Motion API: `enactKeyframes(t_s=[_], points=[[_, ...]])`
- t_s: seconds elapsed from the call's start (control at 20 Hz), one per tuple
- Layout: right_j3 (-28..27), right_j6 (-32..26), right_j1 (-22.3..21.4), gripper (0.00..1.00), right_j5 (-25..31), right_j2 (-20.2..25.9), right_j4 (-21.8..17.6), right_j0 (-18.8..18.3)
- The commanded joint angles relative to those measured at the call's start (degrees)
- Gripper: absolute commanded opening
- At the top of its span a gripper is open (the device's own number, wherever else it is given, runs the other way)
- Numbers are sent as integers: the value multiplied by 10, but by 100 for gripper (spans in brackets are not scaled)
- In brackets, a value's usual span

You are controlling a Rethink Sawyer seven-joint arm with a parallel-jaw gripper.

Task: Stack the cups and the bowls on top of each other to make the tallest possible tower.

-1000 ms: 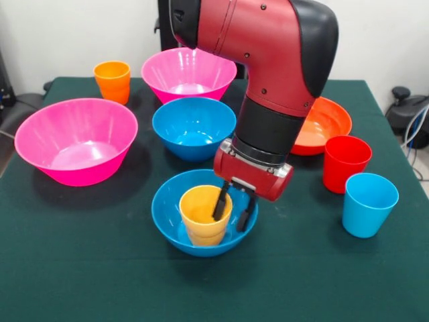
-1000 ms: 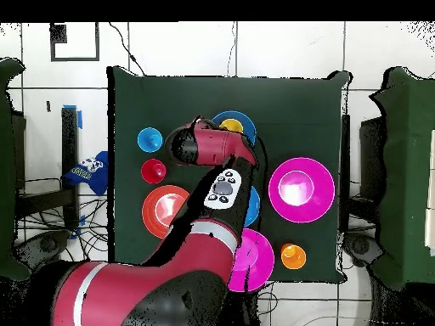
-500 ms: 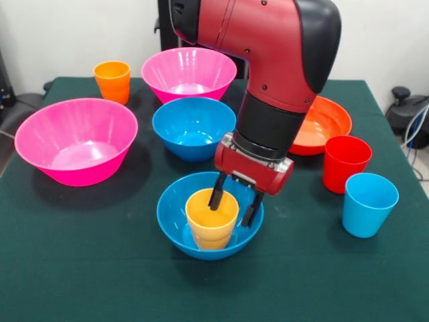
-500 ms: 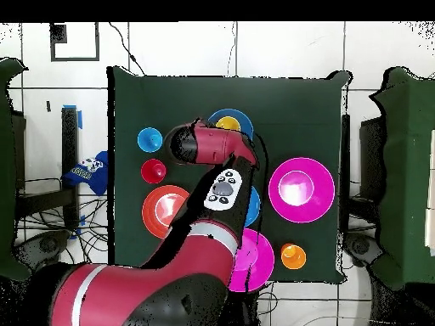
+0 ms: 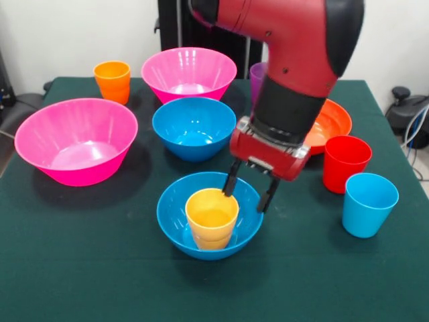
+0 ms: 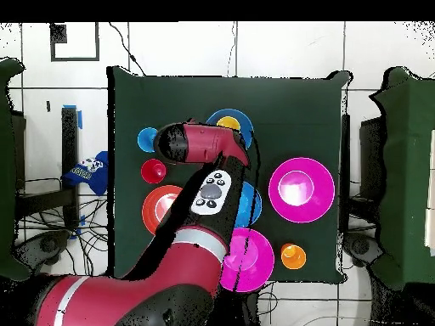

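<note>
Yellow cup [image 5: 212,217] now stands freed in the near blue bowl [image 5: 175,228]; the gripper [image 5: 250,190] has lifted away, fingers apart — first tier placed.

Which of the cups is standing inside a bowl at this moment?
The yellow cup: it stands upright inside the nearer blue bowl, just below the open gripper. The orange, red, light blue and purple cups stand on the table itself.
</note>
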Motion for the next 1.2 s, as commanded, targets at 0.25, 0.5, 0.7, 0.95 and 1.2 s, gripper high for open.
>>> enactKeyframes(t_s=[0.25,0.5,0.7,0.95,1.2], points=[[6,104,-54,100,120,-34,4,75],[14,141,-46,100,132,-61,19,107],[41,200,-39,100,153,-60,66,130],[44,229,-27,100,171,-76,97,150],[65,233,-31,100,167,-66,113,149]])
